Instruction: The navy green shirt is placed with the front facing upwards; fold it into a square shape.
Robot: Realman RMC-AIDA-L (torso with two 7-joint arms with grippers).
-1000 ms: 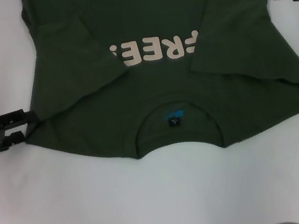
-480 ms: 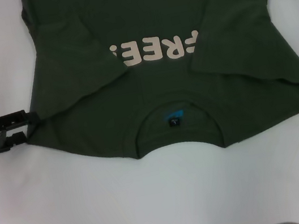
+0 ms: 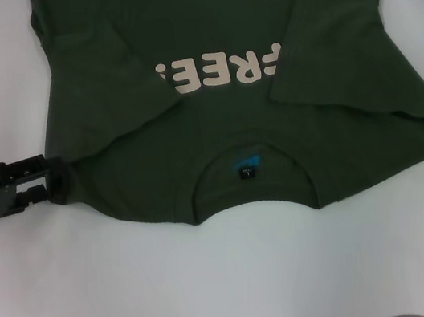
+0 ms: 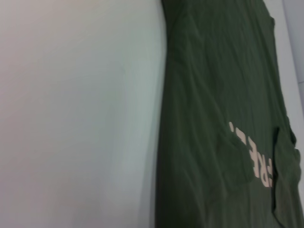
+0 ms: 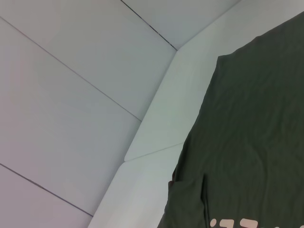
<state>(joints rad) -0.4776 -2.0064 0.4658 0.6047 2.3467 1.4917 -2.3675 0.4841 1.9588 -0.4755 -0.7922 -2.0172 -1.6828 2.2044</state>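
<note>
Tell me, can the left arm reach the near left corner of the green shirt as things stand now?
Probably yes. The left gripper is already at that shoulder corner of the navy green shirt, its fingers around the cloth edge, with only bare white table beside it.

Navy green shirt (image 3: 236,106) flat on table (image 3: 233,285), between pincers.

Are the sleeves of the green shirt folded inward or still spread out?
Folded inward. Both sleeves of the navy green shirt lie over the chest, covering the ends of the cream lettering.
</note>
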